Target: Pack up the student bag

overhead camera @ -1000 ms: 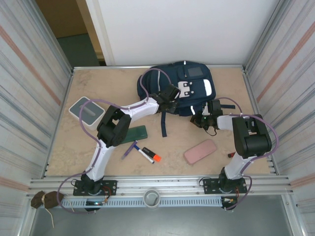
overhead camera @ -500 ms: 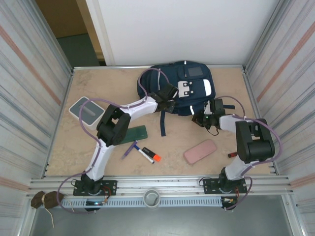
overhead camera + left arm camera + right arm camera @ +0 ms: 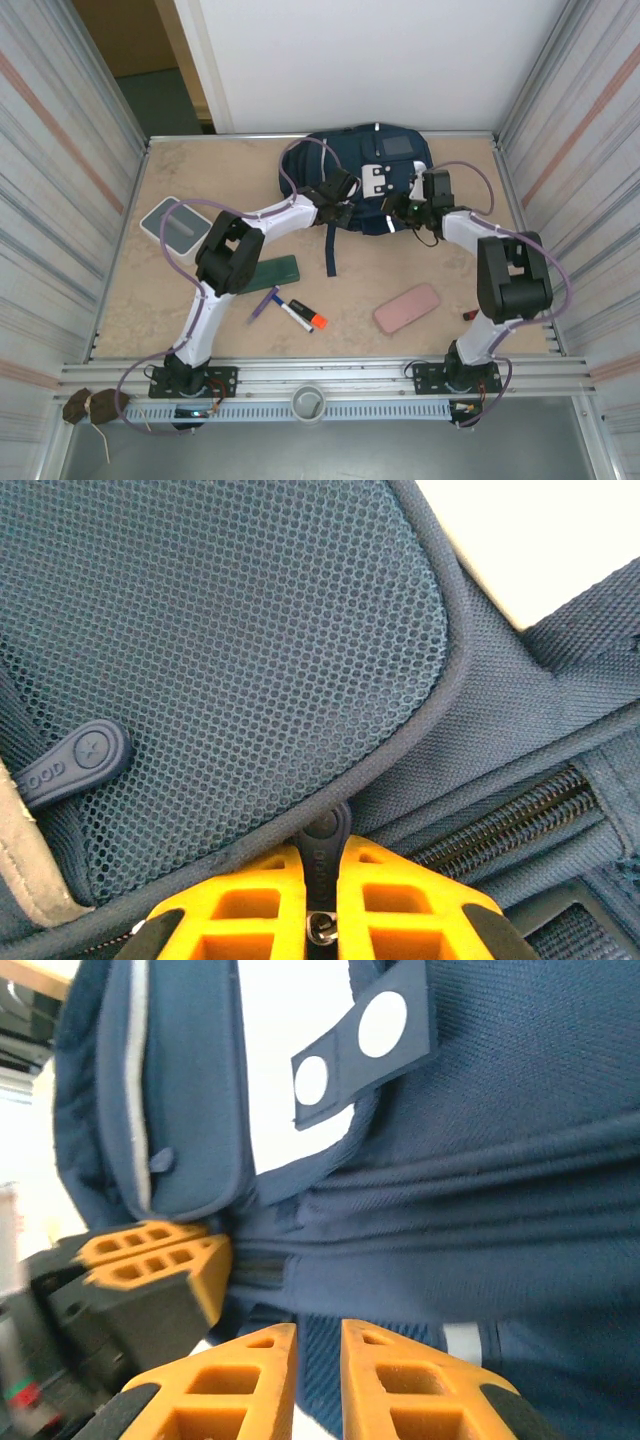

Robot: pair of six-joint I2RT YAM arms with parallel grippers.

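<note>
The navy student bag point(image 3: 362, 176) lies flat at the back middle of the table, white patches facing up. My left gripper point(image 3: 338, 197) is at the bag's near left edge. In the left wrist view it point(image 3: 322, 885) is shut on a dark rubber zipper pull point(image 3: 326, 842) beside a mesh pocket point(image 3: 220, 650). My right gripper point(image 3: 408, 207) is at the bag's near right edge. Its orange fingers point(image 3: 318, 1360) stand a narrow gap apart, with ribbed blue fabric of the bag point(image 3: 480, 1160) showing in the gap. The left gripper's fingers point(image 3: 160, 1255) are just to the left in that view.
On the table lie a grey box with a teal top point(image 3: 172, 228), a green flat case point(image 3: 275, 270), a purple pen point(image 3: 264, 303), an orange-capped marker point(image 3: 303, 315), a pink case point(image 3: 407, 307) and a small red item point(image 3: 470, 316). A dark bag strap point(image 3: 331, 248) trails toward me.
My right gripper moved from the table up to the bag's near right edge and its jaws parted slightly. My left gripper closed on the zipper pull.
</note>
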